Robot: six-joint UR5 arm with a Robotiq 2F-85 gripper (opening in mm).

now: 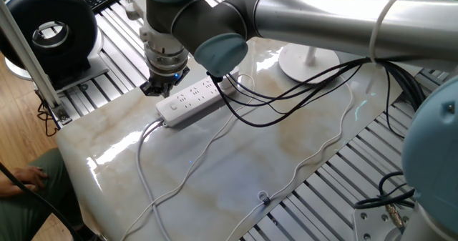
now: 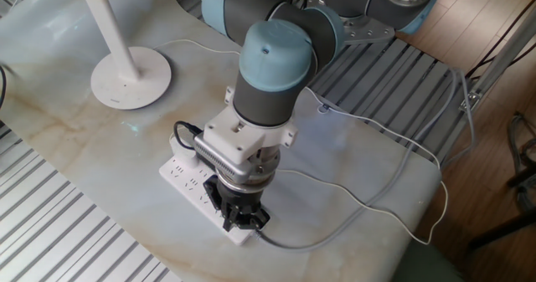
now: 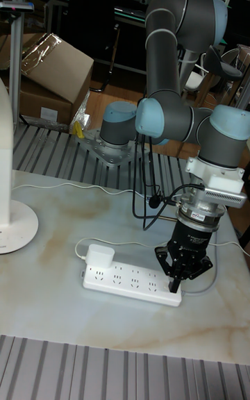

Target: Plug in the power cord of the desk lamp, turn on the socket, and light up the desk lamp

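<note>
Hovering low over the button end of the socket (image 3: 132, 278), the hand (image 3: 182, 276) is seen pointing straight down, its dark fingers drawn together to a narrow tip with nothing held between them. In the tall fixed view that tip is placed at, or just above, the right end of the strip; whether contact is made cannot be told. The socket is laid flat on the marble bench (image 1: 286, 148), and a small boxy white plug (image 3: 100, 257) is seated in its far left end. From that plug the power cord (image 2: 368, 202) is led in loose curves across the bench towards its edge. The thicker fixed cable (image 1: 147, 144) is run out from the strip's button end. The desk lamp (image 2: 130, 77) is stood well apart from the socket, its round base flat on the bench and its pole upright. A black round fan (image 1: 50, 30) is seen beyond the bench edge.
</note>
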